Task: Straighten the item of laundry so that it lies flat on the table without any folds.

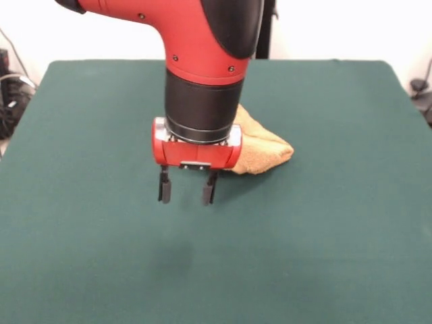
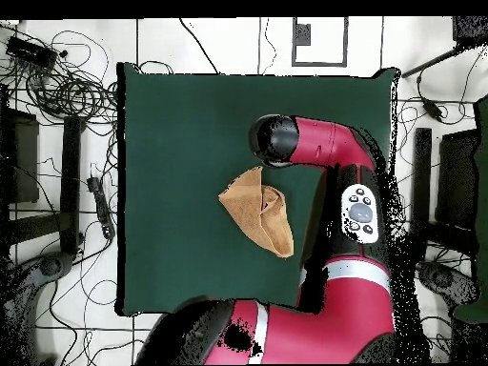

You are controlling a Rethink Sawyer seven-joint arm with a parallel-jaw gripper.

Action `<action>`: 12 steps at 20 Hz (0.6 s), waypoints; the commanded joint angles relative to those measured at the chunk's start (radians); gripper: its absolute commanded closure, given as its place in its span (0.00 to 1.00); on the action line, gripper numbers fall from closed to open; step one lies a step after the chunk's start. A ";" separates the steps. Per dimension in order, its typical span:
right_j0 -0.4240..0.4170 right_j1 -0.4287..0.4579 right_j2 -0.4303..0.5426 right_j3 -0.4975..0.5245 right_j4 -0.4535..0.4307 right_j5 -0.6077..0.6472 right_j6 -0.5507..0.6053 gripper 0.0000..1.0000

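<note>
The gripper (image 1: 187,187) is hanging above bare green desk (image 1: 88,202) left of centre in the front view, its jaws almost fully open and holding nothing; the towel (image 1: 266,145) is lying just behind and to the right, folded over itself into a wedge, partly hidden by the arm; descending from here, the jaws are likely to be closing on felt alone; a pinch through both layers risks dragging the whole bundle instead of opening the fold.

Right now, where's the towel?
Overhead view: the towel, folded over, lies near the middle of the table. Front view: behind the open gripper, just right of it.
</note>
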 commanded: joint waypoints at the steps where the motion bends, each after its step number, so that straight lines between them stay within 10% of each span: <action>1: 0.035 0.051 0.075 0.039 0.034 0.109 0.119 0.00; 12: 0.086 0.060 0.063 0.018 0.061 0.133 0.188 0.00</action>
